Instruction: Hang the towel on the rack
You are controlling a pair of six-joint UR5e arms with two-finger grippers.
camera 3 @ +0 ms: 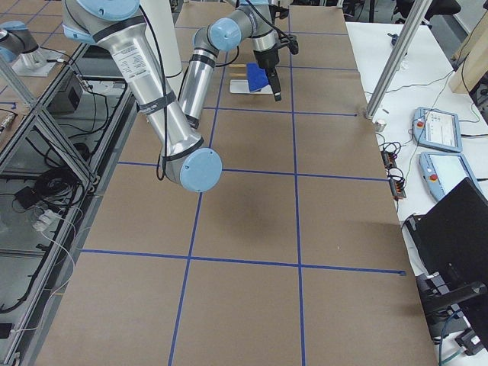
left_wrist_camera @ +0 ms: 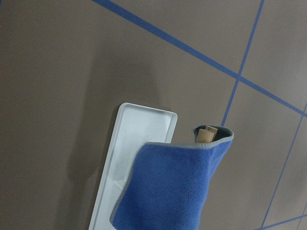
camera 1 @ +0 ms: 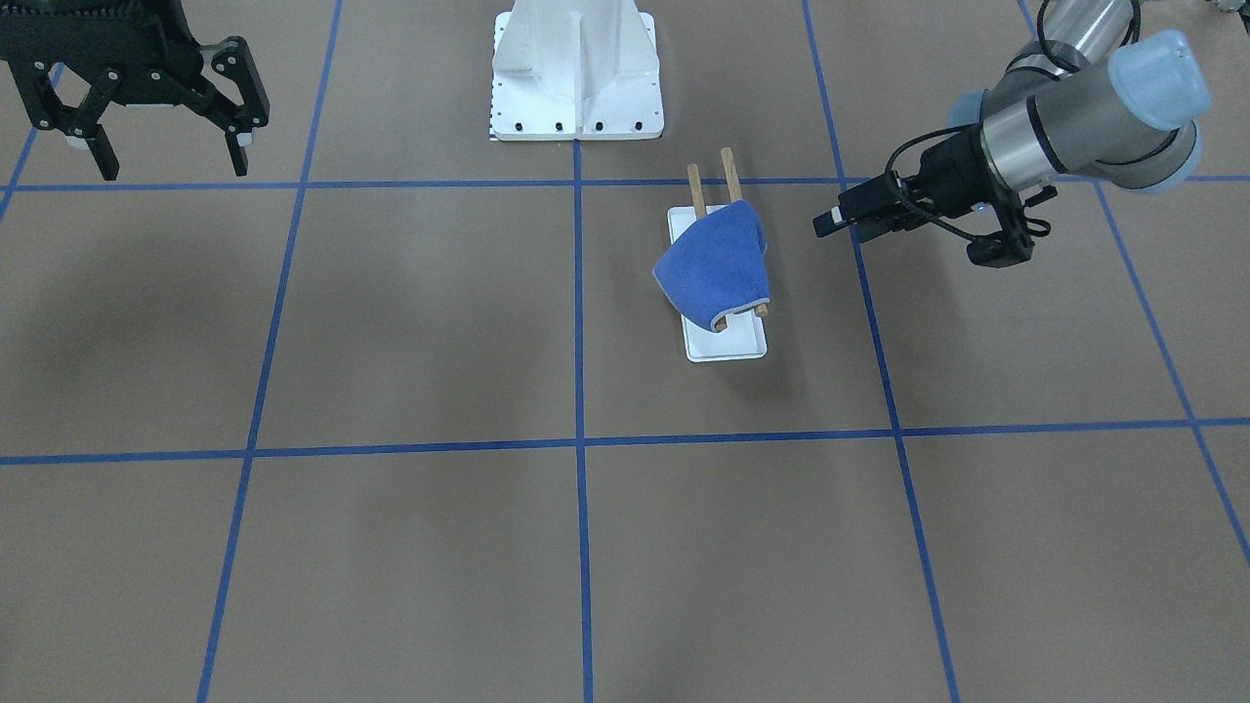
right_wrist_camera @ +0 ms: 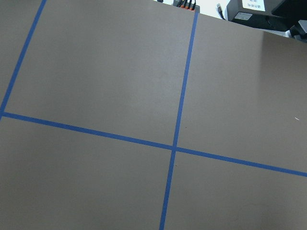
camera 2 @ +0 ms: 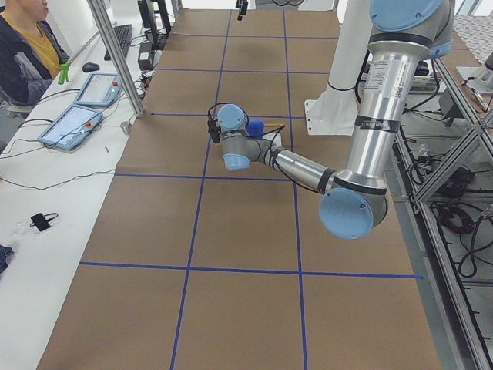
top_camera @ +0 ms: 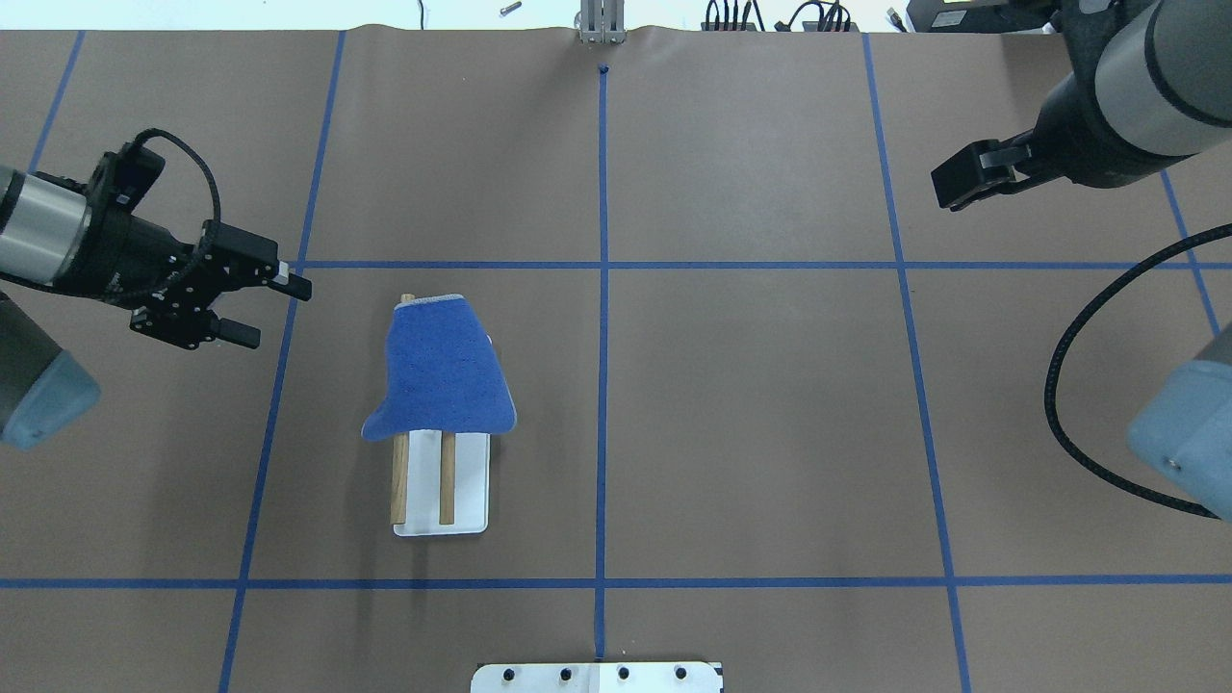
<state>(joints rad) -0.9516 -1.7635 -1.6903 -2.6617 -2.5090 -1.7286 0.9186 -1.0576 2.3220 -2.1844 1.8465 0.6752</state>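
The blue towel lies draped over the far half of the rack's two wooden dowels, above its white base plate. In the overhead view the towel covers the dowels and hangs off both sides. My left gripper is open and empty, to the left of the towel and apart from it; it also shows in the front-facing view. Its wrist view shows the towel, a dowel end and the base plate. My right gripper is open and empty, far off over bare table.
A large white bolted pedestal stands at the robot's side of the table, behind the rack. Blue tape lines divide the brown table. An operator sits by tablets beyond the far edge.
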